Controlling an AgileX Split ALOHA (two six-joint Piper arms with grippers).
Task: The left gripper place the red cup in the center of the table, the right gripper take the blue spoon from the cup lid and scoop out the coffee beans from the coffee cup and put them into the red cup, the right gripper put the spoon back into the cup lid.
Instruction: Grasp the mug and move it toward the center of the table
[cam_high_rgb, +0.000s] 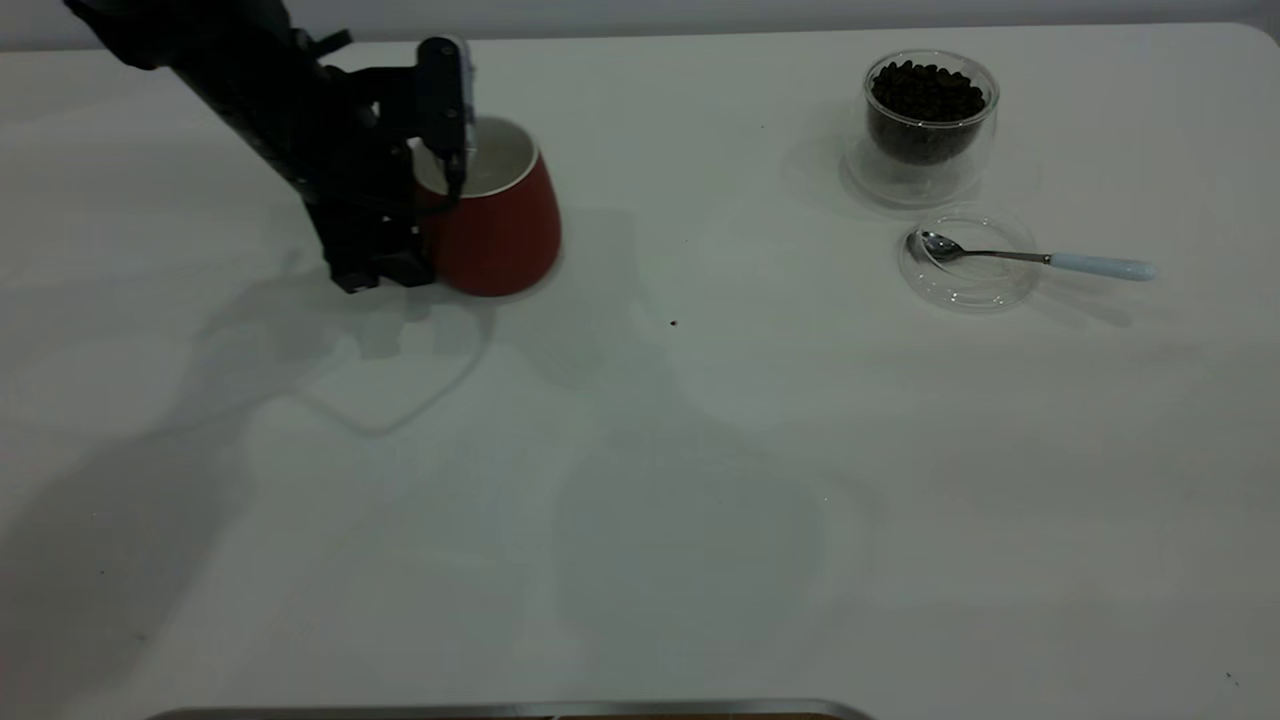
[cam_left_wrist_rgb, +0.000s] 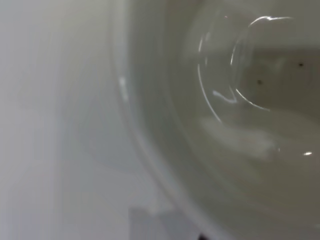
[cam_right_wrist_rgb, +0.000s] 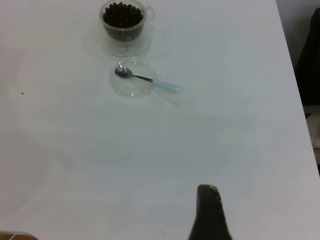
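Observation:
My left gripper is shut on the rim of the red cup at the table's back left, one finger inside its white bowl and the other outside. The cup leans a little. Its pale inside fills the left wrist view. At the back right the glass coffee cup stands full of beans. In front of it lies the clear cup lid, with the blue-handled spoon resting across it. My right gripper hangs far from them above bare table.
A single loose bean lies near the table's middle. A metal edge runs along the near side. In the right wrist view the table's side edge shows, with dark floor beyond it.

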